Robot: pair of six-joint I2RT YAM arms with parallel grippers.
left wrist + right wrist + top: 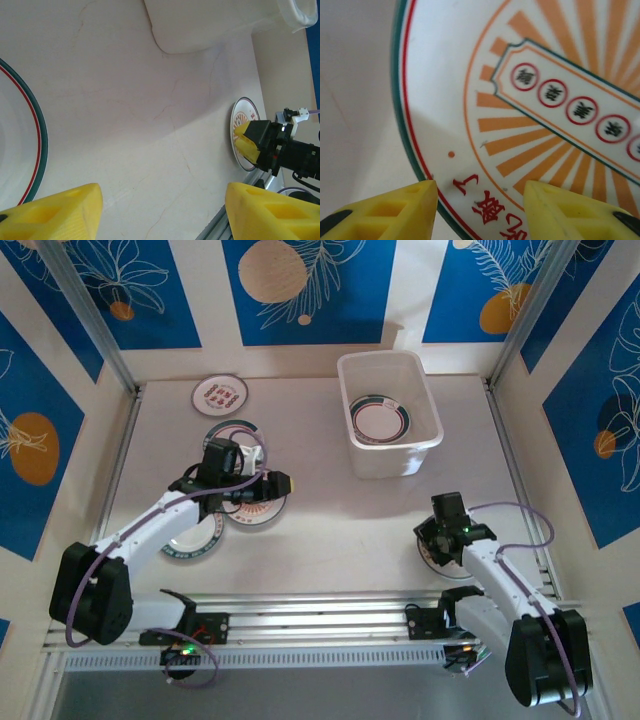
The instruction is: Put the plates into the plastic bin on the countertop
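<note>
Orange-rayed plate (545, 100) flat on the surface (330, 520), my right jaws spread just over its rim.
A green-rimmed plate (378, 421) lies in the plastic bin (392, 362) at the far side; other plates (220, 395) lie left, near my left jaws, also spread and empty.

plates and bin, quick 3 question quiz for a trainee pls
1. Fill in: the left gripper stands ____, with nothing between its fingers.
2. Which one is over the orange-rayed plate? A) left gripper B) right gripper
3. True or false: the plastic bin already holds a plate.
Key: 1 open; 2 B; 3 true.
</note>
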